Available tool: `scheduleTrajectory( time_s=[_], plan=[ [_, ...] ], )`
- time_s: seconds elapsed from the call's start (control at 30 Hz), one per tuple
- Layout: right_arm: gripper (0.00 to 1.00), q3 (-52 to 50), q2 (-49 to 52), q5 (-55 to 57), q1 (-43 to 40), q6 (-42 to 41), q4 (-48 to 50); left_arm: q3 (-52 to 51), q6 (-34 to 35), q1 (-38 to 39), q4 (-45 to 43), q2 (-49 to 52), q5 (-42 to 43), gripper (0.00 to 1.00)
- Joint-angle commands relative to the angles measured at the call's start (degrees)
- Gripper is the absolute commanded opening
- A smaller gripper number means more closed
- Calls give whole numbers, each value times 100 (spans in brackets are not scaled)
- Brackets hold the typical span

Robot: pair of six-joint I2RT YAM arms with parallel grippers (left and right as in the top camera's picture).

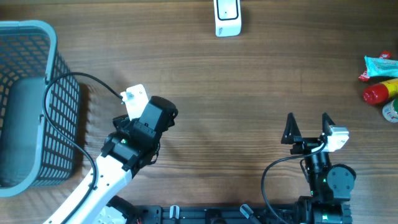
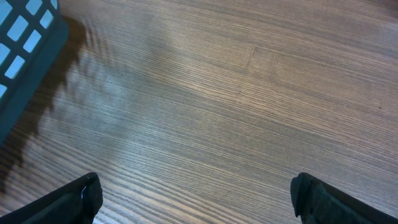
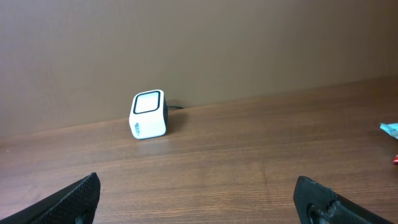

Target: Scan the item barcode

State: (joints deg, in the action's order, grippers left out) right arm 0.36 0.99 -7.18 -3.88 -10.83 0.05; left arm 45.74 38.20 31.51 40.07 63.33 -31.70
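Observation:
A white barcode scanner [image 1: 227, 17] with a dark-framed window stands at the table's far edge; in the right wrist view the scanner [image 3: 148, 114] is ahead and left of centre. Items lie at the right edge: a teal packet [image 1: 379, 64], a red-and-yellow bottle [image 1: 380, 91] and a white-green item [image 1: 392, 112], cut off by the frame. My right gripper [image 1: 308, 123] is near the front right, open and empty [image 3: 196, 186], pointing towards the scanner. My left gripper [image 2: 196, 190] hangs open over bare wood, nothing between its fingers; in the overhead view the left arm's wrist [image 1: 149, 121] hides them.
A blue-grey mesh basket [image 1: 37, 31] fills the left side, and its corner [image 2: 25, 43] shows in the left wrist view. A black cable [image 1: 74, 78] loops from the left arm over the basket's edge. The teal packet's tip [image 3: 390, 128] shows at the right wrist view's edge.

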Motion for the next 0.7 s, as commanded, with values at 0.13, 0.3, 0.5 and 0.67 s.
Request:
scheduleTrajectory(
  time_s=[0.13, 0.3, 0.5, 0.67],
  plan=[
    [100, -7, -46, 122, 17, 26, 26, -20, -44, 7, -131, -57, -74, 100],
    [100, -7, -46, 122, 17, 24, 26, -584, -199, 85, -3121, -455, -160, 100],
    [100, -7, -46, 122, 17, 26, 26, -2085, -2557, -31, -7093, -1353, 940, 100],
    [100, -7, -46, 122, 17, 24, 26, -2505, -2577, -929, -6507, -2520, 2343, 100]
  ],
)
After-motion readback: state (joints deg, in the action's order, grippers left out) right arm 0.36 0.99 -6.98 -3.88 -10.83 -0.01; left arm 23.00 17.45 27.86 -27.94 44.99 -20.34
